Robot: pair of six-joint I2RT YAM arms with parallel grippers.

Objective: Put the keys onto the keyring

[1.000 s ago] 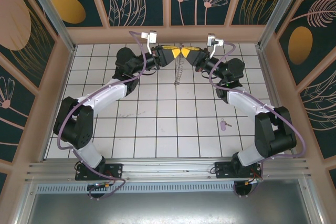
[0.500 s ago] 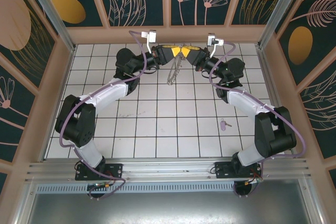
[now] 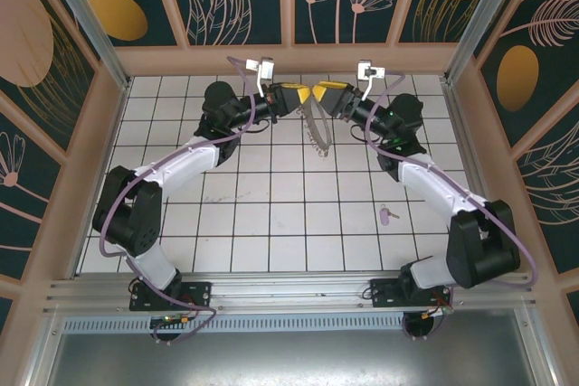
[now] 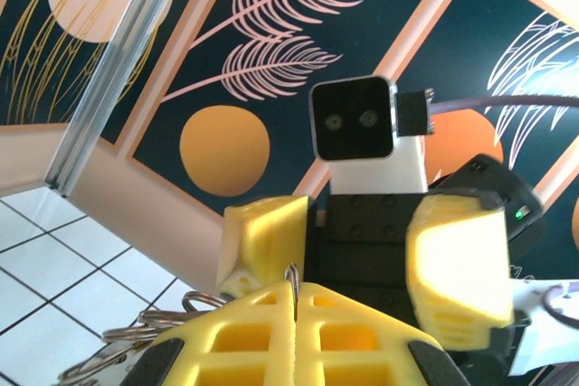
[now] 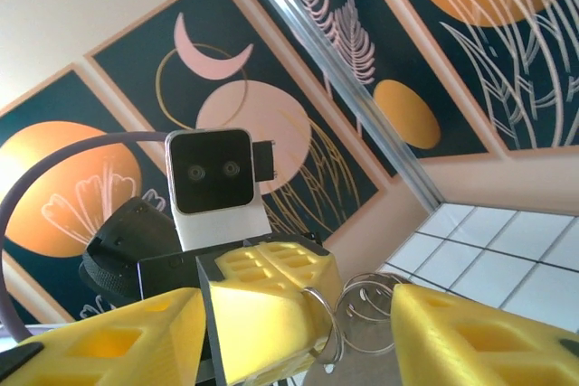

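Observation:
The keyring (image 3: pixel 315 128), a thin metal chain with small rings, hangs over the far middle of the tiled floor from my left gripper (image 3: pixel 297 95). In the left wrist view the left gripper (image 4: pixel 294 291) is shut on one thin ring of the keyring (image 4: pixel 293 272). My right gripper (image 3: pixel 320 93) faces it tip to tip and stands open. In the right wrist view the right gripper (image 5: pixel 298 318) straddles the left one's tips and the keyring's loose rings (image 5: pixel 380 314). One small lilac-pink key (image 3: pixel 388 214) lies on the tiles at the right, far from both grippers.
The white tiled floor (image 3: pixel 271 223) is walled by patterned panels with metal posts (image 3: pixel 86 20). Both arms reach toward the back wall, and their purple cables (image 3: pixel 237 68) arch above the wrists.
The right gripper has opened and let go of the keyring. The chain, now hanging from the left gripper alone, has swung from left-leaning to right-leaning.

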